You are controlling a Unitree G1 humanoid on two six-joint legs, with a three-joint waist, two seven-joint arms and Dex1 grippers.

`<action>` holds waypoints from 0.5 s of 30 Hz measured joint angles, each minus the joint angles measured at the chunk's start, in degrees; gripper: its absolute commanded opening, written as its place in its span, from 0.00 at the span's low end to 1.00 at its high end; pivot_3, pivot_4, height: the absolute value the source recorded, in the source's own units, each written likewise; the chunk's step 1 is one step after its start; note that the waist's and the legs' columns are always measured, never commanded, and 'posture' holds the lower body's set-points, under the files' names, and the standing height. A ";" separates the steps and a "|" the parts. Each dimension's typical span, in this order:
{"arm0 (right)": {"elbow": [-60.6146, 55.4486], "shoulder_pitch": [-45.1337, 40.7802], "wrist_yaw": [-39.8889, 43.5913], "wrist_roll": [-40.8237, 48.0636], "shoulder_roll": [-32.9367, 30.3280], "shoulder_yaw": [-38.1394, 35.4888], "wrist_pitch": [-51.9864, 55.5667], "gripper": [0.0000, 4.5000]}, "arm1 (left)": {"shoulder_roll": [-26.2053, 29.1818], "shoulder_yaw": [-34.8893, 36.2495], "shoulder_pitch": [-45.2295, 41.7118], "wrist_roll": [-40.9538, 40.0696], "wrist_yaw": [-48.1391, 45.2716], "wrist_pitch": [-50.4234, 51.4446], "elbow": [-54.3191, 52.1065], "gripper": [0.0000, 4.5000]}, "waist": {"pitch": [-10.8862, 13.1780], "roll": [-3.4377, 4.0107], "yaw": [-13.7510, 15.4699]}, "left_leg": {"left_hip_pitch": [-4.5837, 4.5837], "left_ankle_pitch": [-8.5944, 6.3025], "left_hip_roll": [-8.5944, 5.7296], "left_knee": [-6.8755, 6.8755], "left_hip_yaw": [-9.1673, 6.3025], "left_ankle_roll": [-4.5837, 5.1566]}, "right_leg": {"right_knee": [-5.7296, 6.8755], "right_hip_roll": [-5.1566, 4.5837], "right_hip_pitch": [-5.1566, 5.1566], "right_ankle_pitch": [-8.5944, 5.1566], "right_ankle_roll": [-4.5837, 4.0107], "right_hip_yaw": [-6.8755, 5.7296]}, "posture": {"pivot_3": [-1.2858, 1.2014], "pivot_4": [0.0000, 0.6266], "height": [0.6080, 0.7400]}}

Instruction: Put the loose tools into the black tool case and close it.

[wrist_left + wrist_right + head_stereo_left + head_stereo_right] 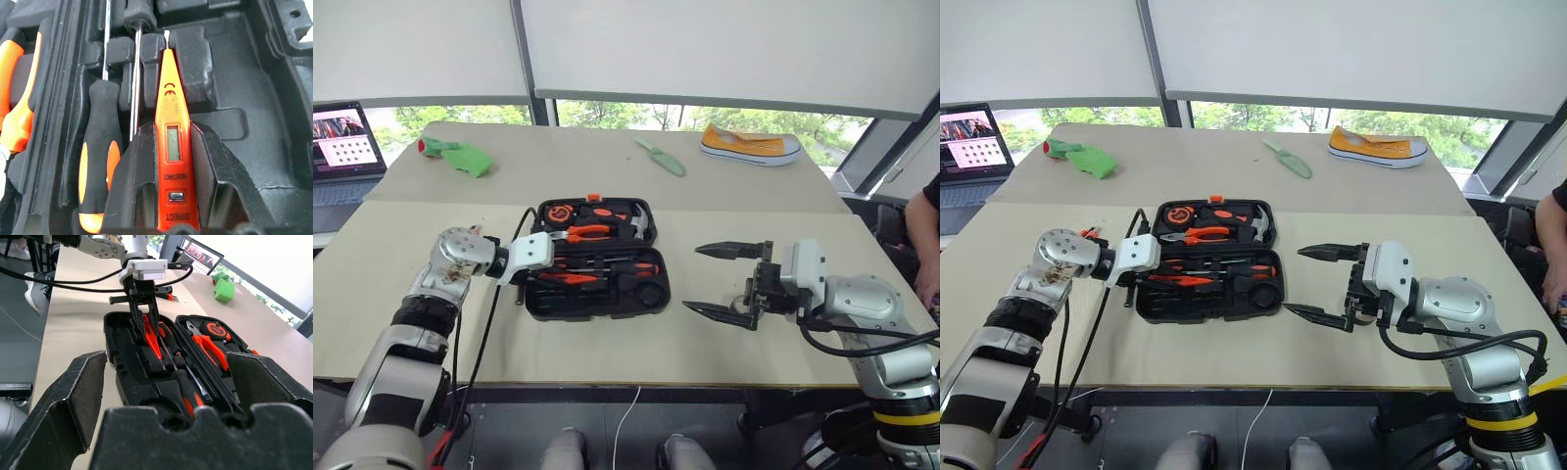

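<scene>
Robotics lab or office test room, not a home. Two large tables (607,367) pushed together, covered in plain beige sheet. Wide windows behind with roller blinds (724,49) pulled most of the way down; trees visible outside. Open laptop (342,147) at the left table edge, its screen showing a grid of small images. Cables (484,333) trail off the front edge to a dark floor. Mixed test props scattered on the far table: yellow shoe (749,145), green trowel (661,157), green cloth (460,157). A person sits at the right edge.

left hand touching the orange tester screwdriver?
Touching. Left wrist view: left hand has both fingers pressed against the tester screwdriver sides, over the case.
</scene>
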 measured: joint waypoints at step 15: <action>-0.08 1.80 0.45 0.04 -1.18 0.21 0.09 1.00 | 0.15 3.46 3.83 -4.86 -4.33 -1.24 -0.09 0.70 | 0.00 0.00 -0.55 | -0.07 -0.02 0.02 0.05 -0.01 0.04 | 0.05 0.02 -0.07 0.00 0.00 0.02 | 0.52 0.24 1.00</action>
